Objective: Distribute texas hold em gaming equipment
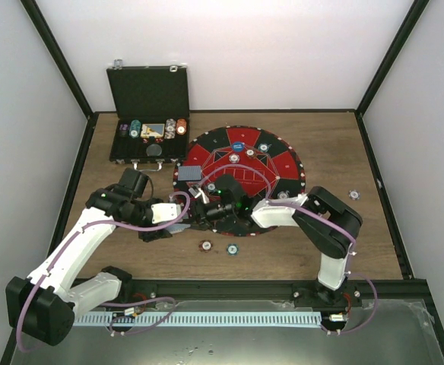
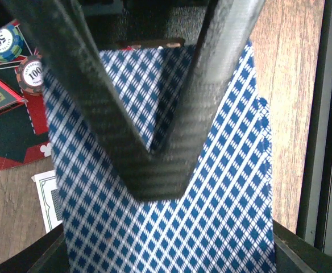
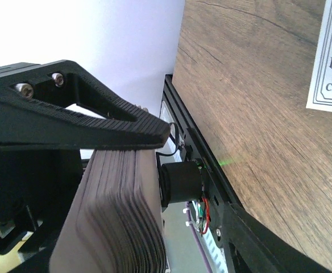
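My right gripper (image 1: 204, 212) is closing on a deck of blue-backed playing cards (image 3: 120, 216), held over the near-left rim of the mat. One of its fingers (image 3: 126, 122) lies across the deck. In the left wrist view the top card's blue diamond back (image 2: 211, 205) fills the frame, with the right gripper's dark finger (image 2: 154, 165) on it. My left gripper (image 1: 178, 225) holds the deck, its jaws at either side. Chips lie on the mat (image 2: 32, 73) and on the table (image 1: 206, 245). A blue button (image 1: 237, 145) sits on the mat.
The round red-and-black mat (image 1: 283, 161) lies mid-table. The open black case (image 1: 150, 95) stands at the back left with chips in it. A grey card (image 1: 189, 174) lies on the mat's left side. A white printed card (image 3: 331, 57) lies on the wood. One chip (image 1: 354, 195) lies at the right.
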Robot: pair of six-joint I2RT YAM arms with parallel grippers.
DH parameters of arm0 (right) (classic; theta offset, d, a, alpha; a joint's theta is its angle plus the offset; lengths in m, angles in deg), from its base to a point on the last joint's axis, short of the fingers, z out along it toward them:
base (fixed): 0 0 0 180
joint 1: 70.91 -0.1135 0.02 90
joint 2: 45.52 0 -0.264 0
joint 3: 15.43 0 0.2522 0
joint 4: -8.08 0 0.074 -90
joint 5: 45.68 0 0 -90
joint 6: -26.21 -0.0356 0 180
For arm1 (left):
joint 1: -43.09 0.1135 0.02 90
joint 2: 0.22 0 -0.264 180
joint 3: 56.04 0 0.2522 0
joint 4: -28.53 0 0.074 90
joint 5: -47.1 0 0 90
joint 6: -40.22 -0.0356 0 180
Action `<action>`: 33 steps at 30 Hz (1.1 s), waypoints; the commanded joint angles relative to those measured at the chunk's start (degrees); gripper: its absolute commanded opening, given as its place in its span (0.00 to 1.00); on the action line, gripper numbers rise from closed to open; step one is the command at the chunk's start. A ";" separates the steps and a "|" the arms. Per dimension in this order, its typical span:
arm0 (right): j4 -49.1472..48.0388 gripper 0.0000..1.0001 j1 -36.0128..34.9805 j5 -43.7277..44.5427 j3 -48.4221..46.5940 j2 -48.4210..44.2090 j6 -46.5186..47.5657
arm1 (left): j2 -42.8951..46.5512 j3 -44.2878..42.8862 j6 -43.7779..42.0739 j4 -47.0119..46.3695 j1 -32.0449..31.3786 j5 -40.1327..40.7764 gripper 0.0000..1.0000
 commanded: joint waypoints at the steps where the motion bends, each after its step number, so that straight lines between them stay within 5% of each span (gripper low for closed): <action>1: 3.56 0.50 1.59 0.86 2.48 -2.01 0.86 | 1.47 -2.25 -1.13 0.51 -0.03 -1.47 0.07; 16: 9.59 0.32 1.78 2.35 2.76 -11.23 2.97 | 1.12 -1.36 -1.10 0.04 0.02 -0.70 0.07; 26: 9.88 0.02 1.73 2.18 3.56 -13.94 2.32 | 0.99 -1.01 -1.08 -0.41 -0.01 -0.16 0.07; 33: 11.47 0.01 4.96 1.49 3.64 -17.47 3.36 | 0.40 -0.91 -1.13 -0.59 -0.02 0.22 0.07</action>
